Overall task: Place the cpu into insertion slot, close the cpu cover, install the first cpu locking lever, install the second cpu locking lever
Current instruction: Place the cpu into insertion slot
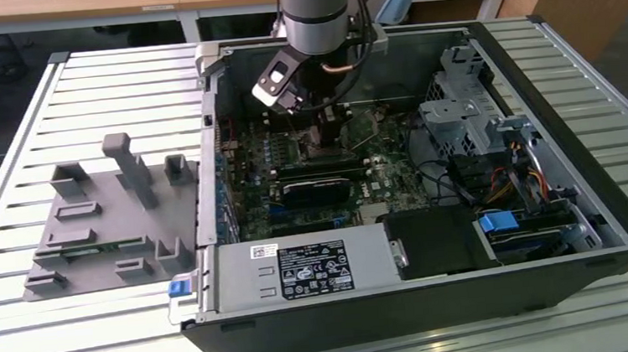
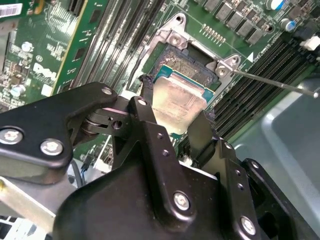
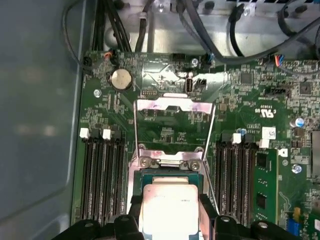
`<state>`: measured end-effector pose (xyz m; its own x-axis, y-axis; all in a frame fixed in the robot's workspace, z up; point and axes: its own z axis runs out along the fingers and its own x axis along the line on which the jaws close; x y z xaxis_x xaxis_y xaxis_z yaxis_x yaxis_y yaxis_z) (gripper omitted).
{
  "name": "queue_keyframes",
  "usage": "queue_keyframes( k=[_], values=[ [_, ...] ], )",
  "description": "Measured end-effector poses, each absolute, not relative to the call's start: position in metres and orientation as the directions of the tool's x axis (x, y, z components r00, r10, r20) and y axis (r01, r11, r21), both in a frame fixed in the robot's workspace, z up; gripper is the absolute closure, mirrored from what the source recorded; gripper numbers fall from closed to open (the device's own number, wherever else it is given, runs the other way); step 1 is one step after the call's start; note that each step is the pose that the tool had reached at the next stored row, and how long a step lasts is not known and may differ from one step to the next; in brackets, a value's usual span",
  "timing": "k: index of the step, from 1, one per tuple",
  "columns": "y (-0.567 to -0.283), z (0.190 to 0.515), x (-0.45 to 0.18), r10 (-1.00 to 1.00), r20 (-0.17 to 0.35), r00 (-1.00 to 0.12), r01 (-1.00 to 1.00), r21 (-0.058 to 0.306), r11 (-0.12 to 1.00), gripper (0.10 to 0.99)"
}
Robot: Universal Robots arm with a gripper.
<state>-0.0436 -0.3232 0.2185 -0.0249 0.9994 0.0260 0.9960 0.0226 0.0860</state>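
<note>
Small pale silver-beige square cpu [image 2: 180, 97] held at the dark, silver-rimmed insertion slot [image 2: 202, 59], upper middle of the exterior view.
The black gripper [image 2: 174, 114] is seen clamped on 2 opposite cpu edges; the hinged silver cpu cover [image 3: 150, 104] is stood open. The chip is judged light, stiff and smooth-faced, with a fragile underside: best gripped by its edges only.

Slatted table [image 1: 69, 338] bears a computer case [image 1: 437, 311] and grey fixture [image 1: 106, 234].

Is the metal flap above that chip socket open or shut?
Open: the cpu cover is swung back off the insertion slot, green board showing through its window.
</note>
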Motion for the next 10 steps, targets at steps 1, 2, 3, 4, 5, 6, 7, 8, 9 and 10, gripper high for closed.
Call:
queue_keyframes(
  k=[1,2,3,4,5,6,7,8,9,10],
  values=[
    [-0.3226,0.2174,-0.0437,0.999,0.026,-0.024,0.996,0.086,0.022,0.561],
    [-0.3220,0.2161,-0.0438,0.999,0.026,-0.023,0.996,0.086,0.021,0.561],
    [-0.3217,0.2148,-0.0438,0.999,0.026,-0.022,0.996,0.086,0.019,0.561],
    [-0.3217,0.2137,-0.0438,1.000,0.026,-0.017,0.996,0.086,0.015,0.561],
    [-0.3217,0.2125,-0.0440,1.000,0.026,-0.010,0.996,0.086,0.008,0.561],
    [-0.3217,0.2113,-0.0441,1.000,0.026,-0.003,0.996,0.086,0.001,0.561],
    [-0.3217,0.2103,-0.0444,1.000,0.026,0.001,0.996,0.086,-0.003,0.561],
    [-0.3217,0.2093,-0.0449,1.000,0.026,0.004,0.996,0.086,-0.006,0.561],
    [-0.3217,0.2086,-0.0452,1.000,0.026,0.005,0.996,0.086,-0.007,0.561],
    [-0.3217,0.2080,-0.0457,1.000,0.026,0.005,0.996,0.086,-0.007,0.561]
  ],
)
